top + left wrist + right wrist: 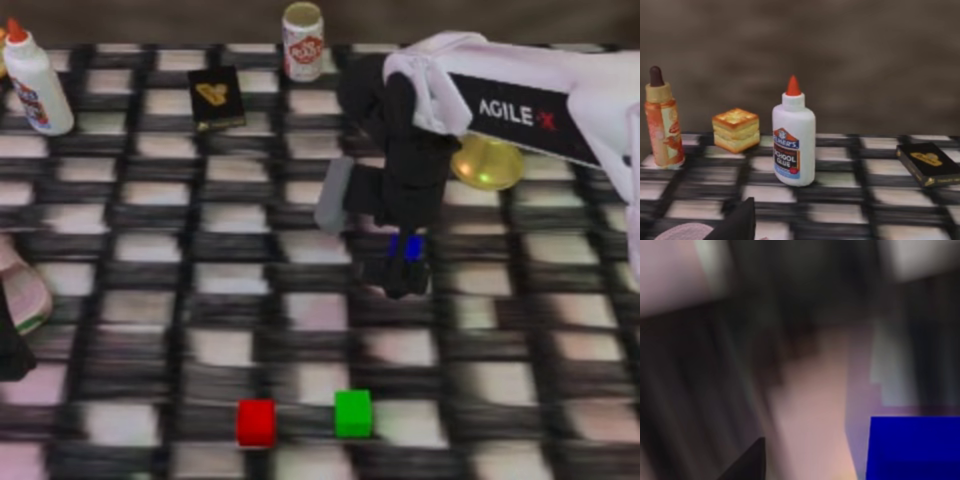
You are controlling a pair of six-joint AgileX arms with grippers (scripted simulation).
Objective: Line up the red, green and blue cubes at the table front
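Observation:
The red cube [256, 422] and the green cube [352, 413] sit side by side near the table's [230, 345] front edge, red on the left. The blue cube [407, 247] lies mid-table, right of centre, showing between the dark fingers of my right gripper [405, 282]. That gripper is open and points down over the cube. In the right wrist view the blue cube [914, 447] is close, and one fingertip [752, 465] stands well apart from it. My left gripper [12, 350] is parked open at the left edge; one of its fingers [740, 222] shows in the left wrist view.
Along the back stand a white glue bottle [35, 80], a black box [217, 97] and a red-and-white can [302, 40]. A yellow round object [487, 162] lies under the right arm. The left wrist view adds a dropper bottle [662, 125] and a toast stack [736, 129].

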